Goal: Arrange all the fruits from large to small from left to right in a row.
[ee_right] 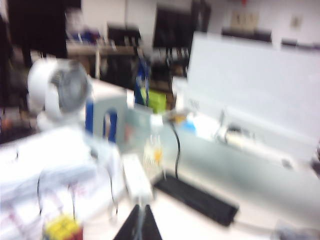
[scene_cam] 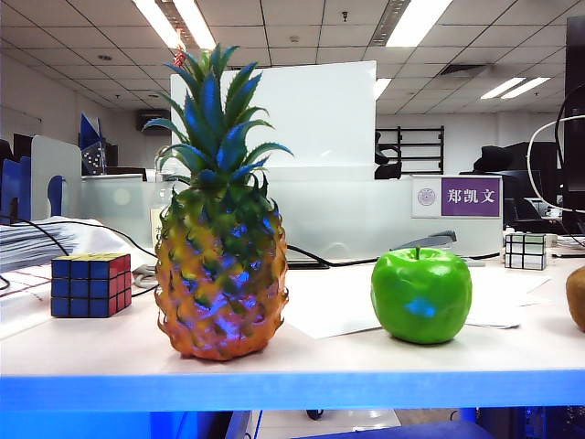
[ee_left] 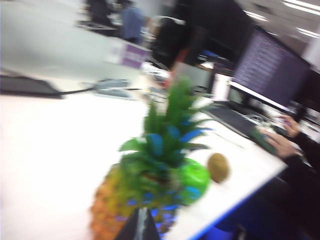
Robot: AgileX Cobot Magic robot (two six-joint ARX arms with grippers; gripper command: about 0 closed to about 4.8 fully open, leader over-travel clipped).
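Already ordered: pineapple (scene_cam: 220, 265), apple (scene_cam: 421, 294), kiwi (scene_cam: 577, 297). Left gripper (ee_left: 140, 227) and right gripper (ee_right: 139, 225) pinched empty, aloft; kiwi near table edge could roll off.

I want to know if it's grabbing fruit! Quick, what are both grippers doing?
Left gripper: shut, holding nothing, facing the pineapple.
Right gripper: shut, holding nothing, away from the fruit.

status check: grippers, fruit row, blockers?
Left gripper and right gripper shut, empty. Tall orange-yellow pineapple, glossy green apple, fuzzy brown kiwi in row. No blockers.
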